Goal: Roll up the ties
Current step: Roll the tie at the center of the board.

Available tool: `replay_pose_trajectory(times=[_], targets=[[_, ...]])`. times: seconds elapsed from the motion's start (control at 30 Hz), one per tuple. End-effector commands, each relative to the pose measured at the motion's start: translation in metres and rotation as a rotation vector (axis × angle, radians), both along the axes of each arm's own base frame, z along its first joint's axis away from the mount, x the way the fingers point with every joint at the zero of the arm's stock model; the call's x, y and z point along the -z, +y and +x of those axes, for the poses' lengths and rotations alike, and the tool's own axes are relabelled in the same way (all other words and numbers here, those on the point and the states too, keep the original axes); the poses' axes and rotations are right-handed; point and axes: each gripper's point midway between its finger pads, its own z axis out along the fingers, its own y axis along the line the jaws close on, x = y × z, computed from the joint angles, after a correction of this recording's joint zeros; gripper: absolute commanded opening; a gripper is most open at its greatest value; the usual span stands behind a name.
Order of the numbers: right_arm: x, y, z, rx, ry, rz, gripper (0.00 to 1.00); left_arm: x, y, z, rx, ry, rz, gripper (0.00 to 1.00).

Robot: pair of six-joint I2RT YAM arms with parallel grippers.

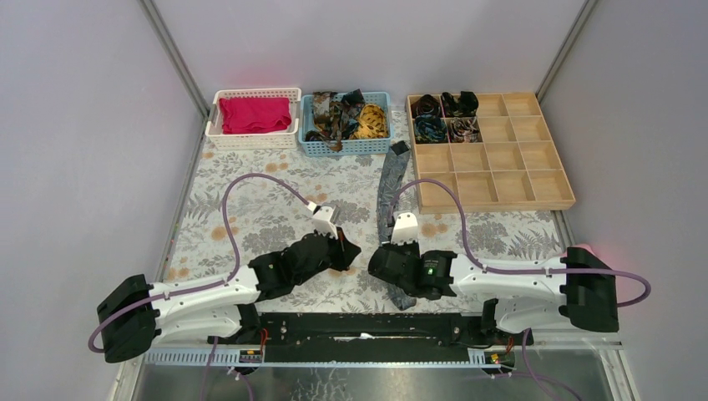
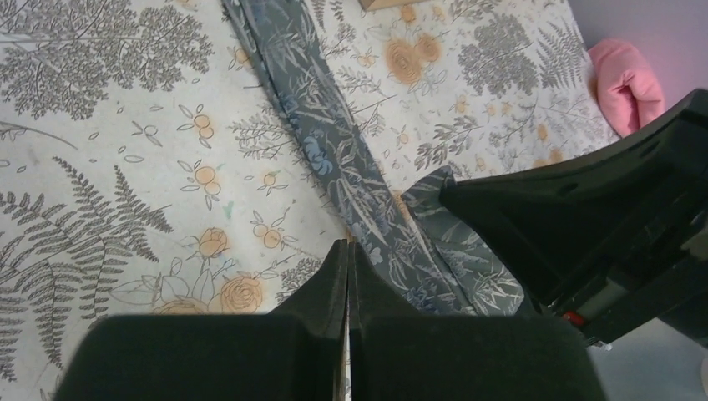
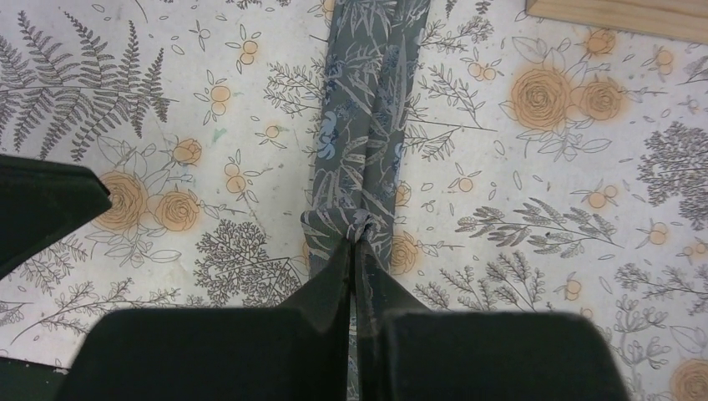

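A long dark grey leaf-patterned tie [image 1: 387, 192] lies flat on the floral tablecloth, running from near the wooden tray toward the arms. My right gripper [image 3: 357, 242] is shut on this tie [image 3: 367, 100], and the fabric bunches into a small pucker at its tips. My left gripper [image 2: 347, 246] is shut with nothing between its fingers. Its tips are in the air to the left of the same tie [image 2: 321, 134], close beside the right gripper [image 1: 376, 261]. Several loose ties fill the blue basket [image 1: 313, 149]. Several coiled ties [image 1: 428, 107] sit in the tray's far-left compartments.
A wooden compartment tray [image 1: 534, 180] stands at the back right. A white basket [image 1: 250, 140] with a magenta cloth [image 1: 253, 114] stands at the back left beside the blue basket. Purple cables [image 1: 250, 180] arc above both arms. Grey walls close in the table's sides.
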Motion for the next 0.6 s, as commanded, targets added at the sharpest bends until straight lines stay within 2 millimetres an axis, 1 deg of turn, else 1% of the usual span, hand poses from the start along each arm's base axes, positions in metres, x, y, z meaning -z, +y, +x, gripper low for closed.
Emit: replay_pose_trajectory(times=[0.0,0.07,0.27,0.37,0.4,0.57], targets=[[0.005,0.008,0.011,0.031,0.0,0.073,0.0,-0.002,0.004,0.003,-0.024,-0.022,-0.012,0.0],[0.012,0.009,0.014,0.036,0.014,0.084,0.0,-0.002,0.004,0.003,-0.024,-0.023,-0.011,0.0],[0.04,0.01,0.019,0.045,0.062,0.06,0.0,0.0,0.005,0.002,-0.025,-0.016,-0.007,0.0],[0.053,0.006,0.02,0.062,0.084,0.041,0.0,0.001,0.005,0.001,-0.02,-0.012,-0.008,0.0],[0.059,0.003,0.02,0.063,0.095,0.036,0.0,0.001,0.005,0.001,-0.018,-0.012,-0.009,0.0],[0.076,0.005,0.02,0.047,0.133,0.058,0.0,0.004,0.005,0.0,-0.017,-0.011,-0.004,0.0]])
